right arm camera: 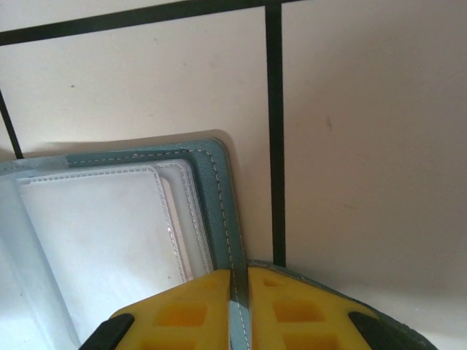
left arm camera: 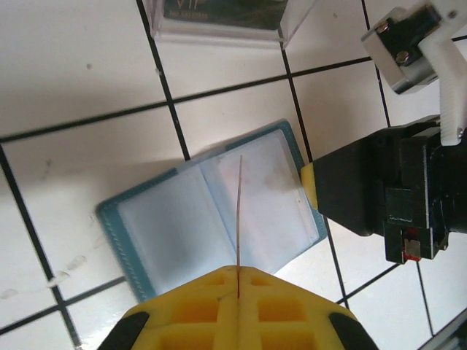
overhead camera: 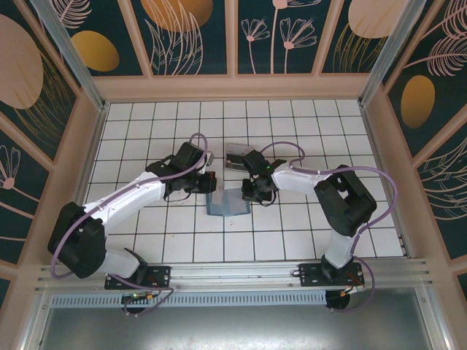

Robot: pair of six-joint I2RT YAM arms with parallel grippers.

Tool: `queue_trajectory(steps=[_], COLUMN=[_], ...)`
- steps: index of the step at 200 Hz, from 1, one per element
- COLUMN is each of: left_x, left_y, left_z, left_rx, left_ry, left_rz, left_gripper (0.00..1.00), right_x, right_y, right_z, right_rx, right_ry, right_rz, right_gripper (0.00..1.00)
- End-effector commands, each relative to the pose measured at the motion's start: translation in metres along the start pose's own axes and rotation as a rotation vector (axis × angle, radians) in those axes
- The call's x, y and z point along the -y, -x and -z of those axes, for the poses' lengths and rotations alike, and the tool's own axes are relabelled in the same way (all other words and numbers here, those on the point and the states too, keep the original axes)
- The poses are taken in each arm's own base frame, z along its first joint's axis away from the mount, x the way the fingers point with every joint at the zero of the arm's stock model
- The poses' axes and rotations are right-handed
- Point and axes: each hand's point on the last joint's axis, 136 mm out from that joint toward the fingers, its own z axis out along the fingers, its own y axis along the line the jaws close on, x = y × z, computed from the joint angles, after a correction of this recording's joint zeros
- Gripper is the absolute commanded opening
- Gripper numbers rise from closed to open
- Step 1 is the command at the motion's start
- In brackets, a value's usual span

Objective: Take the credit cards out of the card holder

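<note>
The left arm (overhead camera: 124, 200) stretched from 7 o'clock toward centre, the right arm (overhead camera: 321, 179) folded in from 4 o'clock. The left pincer (left arm camera: 238, 271) pinched a thin card taken out of the card holder (left arm camera: 182, 226), fingers pressed together. The right pincer (right arm camera: 239, 281) clamped its rim.

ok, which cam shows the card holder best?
Left wrist: the card holder lies open, both halves visible. Top external has it small and far off; right wrist gets one corner, clamped in the right pincer.
</note>
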Motion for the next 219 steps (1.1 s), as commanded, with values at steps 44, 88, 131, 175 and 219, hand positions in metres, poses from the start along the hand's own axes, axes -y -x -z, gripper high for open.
queue_trajectory(steps=[44, 88, 131, 175, 219], left_x=[-0.001, 0.006, 0.017, 0.029, 0.049], left_y=[0.031, 0.056, 0.075, 0.094, 0.105], left_z=[0.014, 0.010, -0.005, -0.023, -0.026], left_rx=[0.052, 0.081, 0.076, 0.044, 0.008], left_ry=[0.086, 0.104, 0.088, 0.059, -0.003], left_rz=[-0.182, -0.267, -0.409, -0.567, -0.840], left_gripper=[0.00, 0.00, 0.00, 0.00, 0.00], right_x=[0.003, -0.001, -0.003, 0.006, 0.032], right_y=[-0.001, 0.002, 0.005, 0.013, 0.018], right_z=[0.018, 0.026, 0.041, 0.062, 0.084], right_rx=[0.023, 0.044, 0.079, 0.140, 0.200], right_ry=[-0.036, -0.012, -0.003, -0.011, -0.018], right_rz=[-0.002, -0.004, -0.007, -0.036, -0.098], right_gripper=[0.14, 0.22, 0.27, 0.29, 0.29])
